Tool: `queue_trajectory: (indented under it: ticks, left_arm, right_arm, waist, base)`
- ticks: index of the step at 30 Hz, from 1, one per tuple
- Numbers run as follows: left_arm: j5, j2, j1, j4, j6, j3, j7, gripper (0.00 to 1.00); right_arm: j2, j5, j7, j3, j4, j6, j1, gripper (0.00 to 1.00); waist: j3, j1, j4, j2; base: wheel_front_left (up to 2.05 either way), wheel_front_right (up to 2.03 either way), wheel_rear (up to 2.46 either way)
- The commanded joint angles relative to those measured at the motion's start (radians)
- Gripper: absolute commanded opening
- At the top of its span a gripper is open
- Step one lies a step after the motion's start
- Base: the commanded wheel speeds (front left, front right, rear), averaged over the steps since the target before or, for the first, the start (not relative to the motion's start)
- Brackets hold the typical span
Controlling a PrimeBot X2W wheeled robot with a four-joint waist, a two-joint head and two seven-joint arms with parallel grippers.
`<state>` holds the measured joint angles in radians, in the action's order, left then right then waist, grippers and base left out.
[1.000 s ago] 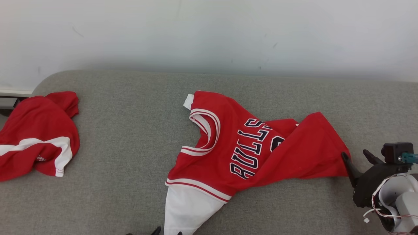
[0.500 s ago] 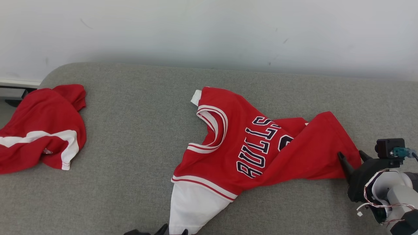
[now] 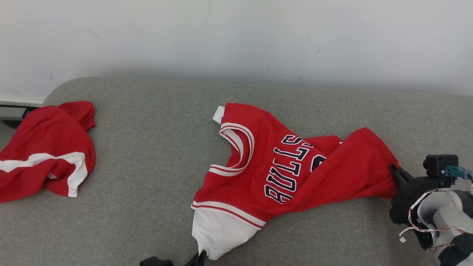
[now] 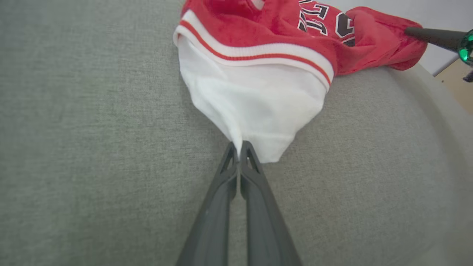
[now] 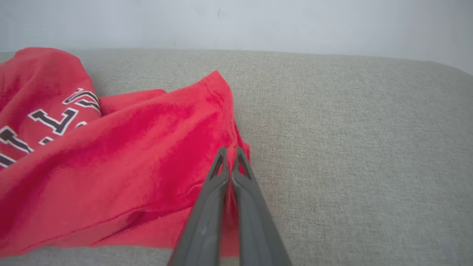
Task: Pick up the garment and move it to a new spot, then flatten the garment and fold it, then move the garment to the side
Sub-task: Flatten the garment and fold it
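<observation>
The garment (image 3: pixel 292 170) is a red jersey with dark lettering and a white sleeve, lying crumpled on the grey cushion (image 3: pixel 147 147). My left gripper (image 3: pixel 201 255) sits at the bottom edge of the head view, shut on the tip of the white sleeve (image 4: pixel 255 107); in the left wrist view the left gripper (image 4: pixel 239 149) pinches that cloth. My right gripper (image 3: pixel 394 170) is shut on the red hem at the garment's right end. In the right wrist view the right gripper (image 5: pixel 230 152) clamps the red edge of the garment (image 5: pixel 129 155).
A second red and white garment (image 3: pixel 44 151) lies at the cushion's far left. A pale wall (image 3: pixel 236 37) runs behind the cushion. The cushion's rounded right edge (image 4: pixel 436 107) drops off toward a tan floor.
Both grippers went from open to shut, each pinching an end of the garment. The sleeve tip has drawn to a point. The head camera has shifted a little.
</observation>
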<state>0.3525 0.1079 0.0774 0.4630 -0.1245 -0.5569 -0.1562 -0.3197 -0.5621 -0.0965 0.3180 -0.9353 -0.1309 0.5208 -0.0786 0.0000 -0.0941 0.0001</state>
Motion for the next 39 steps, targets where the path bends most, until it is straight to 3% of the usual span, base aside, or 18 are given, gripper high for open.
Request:
queue_trajectory:
  ticks: [1, 11, 20, 28, 32, 36, 39]
  left_arm:
    - [0.008, 0.01, 0.018, -0.013, -0.001, 0.007, -0.013, 0.0]
    - [0.006, 0.068, 0.09, -0.148, 0.0, 0.027, 0.0, 0.0]
    - [0.062, 0.183, 0.305, -0.271, -0.007, 0.005, 0.113, 0.0]
    - [0.282, 0.295, 0.674, -0.271, -0.004, -0.083, 0.175, 0.0]
    - [0.472, 0.296, 0.888, -0.217, -0.004, -0.076, 0.195, 0.0]
    - [0.528, 0.316, 1.124, -0.127, -0.004, -0.107, 0.221, 0.0]
    - [0.568, 0.3, 1.296, -0.045, -0.004, -0.125, 0.237, 0.0]
  right_arm:
    - [0.004, -0.034, -0.013, 0.005, 0.017, 0.0, 0.01, 0.0]
    - [-0.04, -0.194, -0.028, 0.074, 0.157, 0.0, 0.018, 0.0]
    - [-0.105, -0.404, 0.038, 0.124, 0.336, 0.0, 0.108, 0.0]
    - [-0.146, -0.473, 0.11, 0.155, 0.342, 0.0, 0.349, 0.0]
    - [-0.139, -0.515, 0.16, 0.158, 0.29, 0.0, 0.512, 0.0]
    - [-0.132, -0.534, 0.19, 0.159, 0.221, 0.0, 0.696, 0.0]
    - [-0.124, -0.551, 0.198, 0.134, 0.15, 0.0, 0.833, 0.0]
  waist:
    - [0.006, 0.0, 0.002, -0.0001]
    - [0.031, 0.0, 0.015, -0.0001]
    - [0.003, 0.0, 0.054, -0.0001]
    - [-0.114, 0.0, 0.084, -0.0001]
    - [-0.201, 0.0, 0.103, -0.0001]
    - [-0.294, 0.0, 0.116, -0.0001]
    - [-0.364, 0.0, 0.121, -0.0001]
  base:
    - [0.0, 0.0, 0.0]
    - [0.0, 0.0, 0.0]
    - [0.0, 0.0, 0.0]
    - [0.0, 0.0, 0.0]
    - [0.0, 0.0, 0.0]
    - [0.0, 0.0, 0.0]
    - [0.0, 0.0, 0.0]
